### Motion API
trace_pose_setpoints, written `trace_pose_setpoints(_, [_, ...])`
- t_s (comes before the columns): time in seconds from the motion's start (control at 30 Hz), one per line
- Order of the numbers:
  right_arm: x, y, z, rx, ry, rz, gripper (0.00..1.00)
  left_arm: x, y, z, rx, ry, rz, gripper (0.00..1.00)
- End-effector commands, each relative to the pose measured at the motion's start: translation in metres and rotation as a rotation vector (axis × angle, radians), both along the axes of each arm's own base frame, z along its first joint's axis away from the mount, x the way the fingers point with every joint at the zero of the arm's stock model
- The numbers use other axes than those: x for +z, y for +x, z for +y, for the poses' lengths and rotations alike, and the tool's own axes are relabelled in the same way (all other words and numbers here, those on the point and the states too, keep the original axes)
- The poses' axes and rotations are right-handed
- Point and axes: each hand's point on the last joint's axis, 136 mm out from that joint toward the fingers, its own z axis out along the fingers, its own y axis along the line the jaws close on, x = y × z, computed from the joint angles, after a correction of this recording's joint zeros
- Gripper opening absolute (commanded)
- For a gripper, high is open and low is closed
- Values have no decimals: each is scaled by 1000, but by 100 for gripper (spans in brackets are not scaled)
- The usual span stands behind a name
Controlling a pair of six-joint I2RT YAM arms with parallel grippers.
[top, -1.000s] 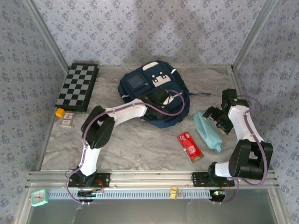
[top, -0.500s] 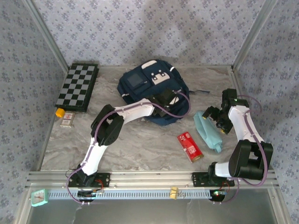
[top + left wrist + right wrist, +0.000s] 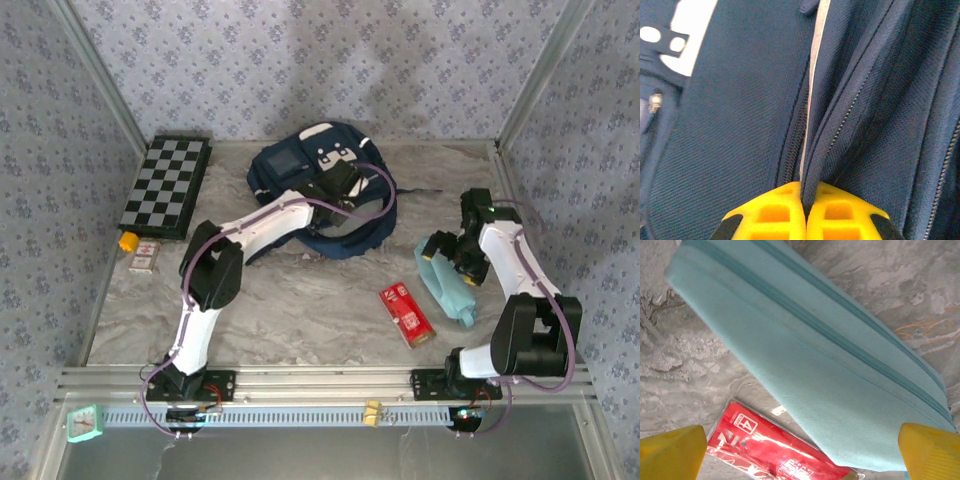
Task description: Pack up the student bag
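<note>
Top external: bag lies far centre on the bench, with the left pincer at its near-right side. Left wrist: that pincer is pressed together on a fold of bag fabric beside the zip. Right pincer is spread over the pouch, whose long axis crosses its gap obliquely. The bag lies to its far left. Judgement: the right arm is nearer for loading the pouch.
</note>
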Motion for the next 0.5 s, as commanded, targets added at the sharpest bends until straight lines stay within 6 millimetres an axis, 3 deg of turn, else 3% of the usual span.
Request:
trace_pose_setpoints(0.0, [4, -6, 0, 77, -84, 55, 100, 87, 2, 24, 127, -150, -105, 0])
trace_pose_setpoints(0.1, [-3, -3, 7, 137, -90, 73, 100, 98, -6, 34, 161, -171, -103, 0])
trace_pose_setpoints(0.2, [-7, -5, -3, 170, -202, 130, 98, 108, -13, 40, 156, -189, -105, 0])
trace_pose_setpoints(0.3, [-15, -4, 2, 186, -194, 148, 97, 113, -15, 50, 175, -201, -105, 0])
trace_pose_setpoints(0.47, [-32, 0, -1, 195, -212, 197, 85, 117, -30, 54, 154, -257, -80, 0])
